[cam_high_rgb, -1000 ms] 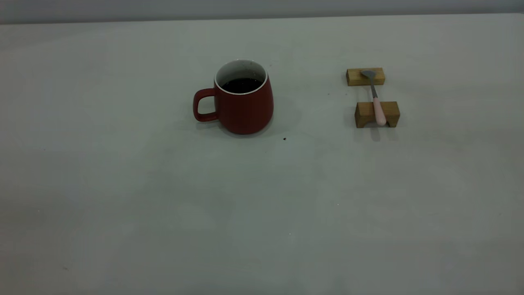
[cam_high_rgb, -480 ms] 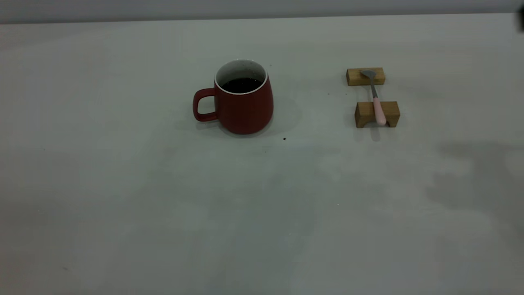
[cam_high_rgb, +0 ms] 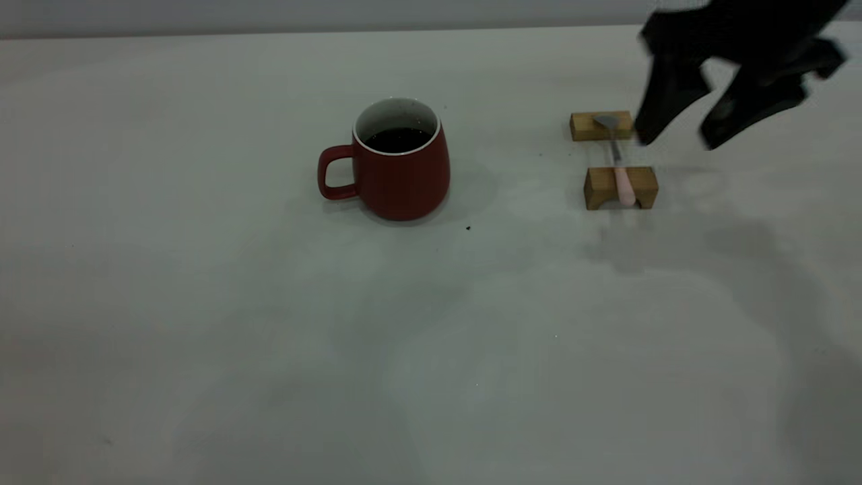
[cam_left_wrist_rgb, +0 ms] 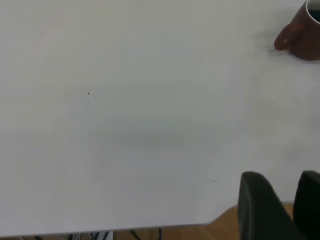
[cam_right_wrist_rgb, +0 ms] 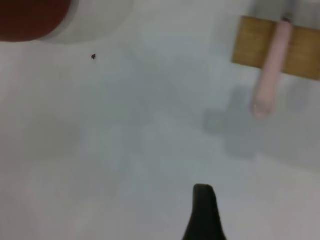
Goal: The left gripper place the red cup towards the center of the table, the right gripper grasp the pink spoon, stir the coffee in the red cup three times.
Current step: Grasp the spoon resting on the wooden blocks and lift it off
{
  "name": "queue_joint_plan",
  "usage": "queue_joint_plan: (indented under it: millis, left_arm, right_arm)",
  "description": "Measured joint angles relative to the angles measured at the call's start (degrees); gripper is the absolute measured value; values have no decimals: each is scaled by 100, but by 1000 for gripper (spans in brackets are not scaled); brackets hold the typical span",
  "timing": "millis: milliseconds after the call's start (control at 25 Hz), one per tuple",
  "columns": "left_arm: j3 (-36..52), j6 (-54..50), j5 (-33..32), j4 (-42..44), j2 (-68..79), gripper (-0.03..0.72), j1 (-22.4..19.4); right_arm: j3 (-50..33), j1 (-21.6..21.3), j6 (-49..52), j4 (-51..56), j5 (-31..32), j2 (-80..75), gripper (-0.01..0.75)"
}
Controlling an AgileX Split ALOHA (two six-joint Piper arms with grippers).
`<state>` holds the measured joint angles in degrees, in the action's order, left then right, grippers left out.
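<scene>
My black two-fingered right tool (cam_high_rgb: pixel 673 138) hangs with fingers spread just beside the slim pink-handled spoon (cam_high_rgb: pixel 622 182), which bridges two tan wooden blocks (cam_high_rgb: pixel 620 188), handle toward me. I'd approach across its axis.

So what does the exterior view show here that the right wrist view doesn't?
Only the exterior view shows the whole red cup with its handle and coffee, the far wooden block under the spoon's bowl, and the right gripper open, above and right of the spoon. Only the right wrist view shows one fingertip close up. Both show the pink spoon on the near wooden block, a dark speck and the table.
</scene>
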<state>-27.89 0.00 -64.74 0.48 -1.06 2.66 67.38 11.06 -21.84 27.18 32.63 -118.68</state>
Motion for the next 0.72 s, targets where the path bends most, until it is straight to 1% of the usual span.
queue_joint_plan:
  millis: [240,480,720]
  left_arm:
    - [0,0,0,0,0,244,0]
    - [0,0,0,0,0,244,0]
    - [0,0,0,0,0,244,0]
  right_arm:
    - [673,210,193,-274,130,-808,636]
    - [1199,216,361,-564,318,-1337,632]
    - [1476,216,880,-1248,382,-1556,631]
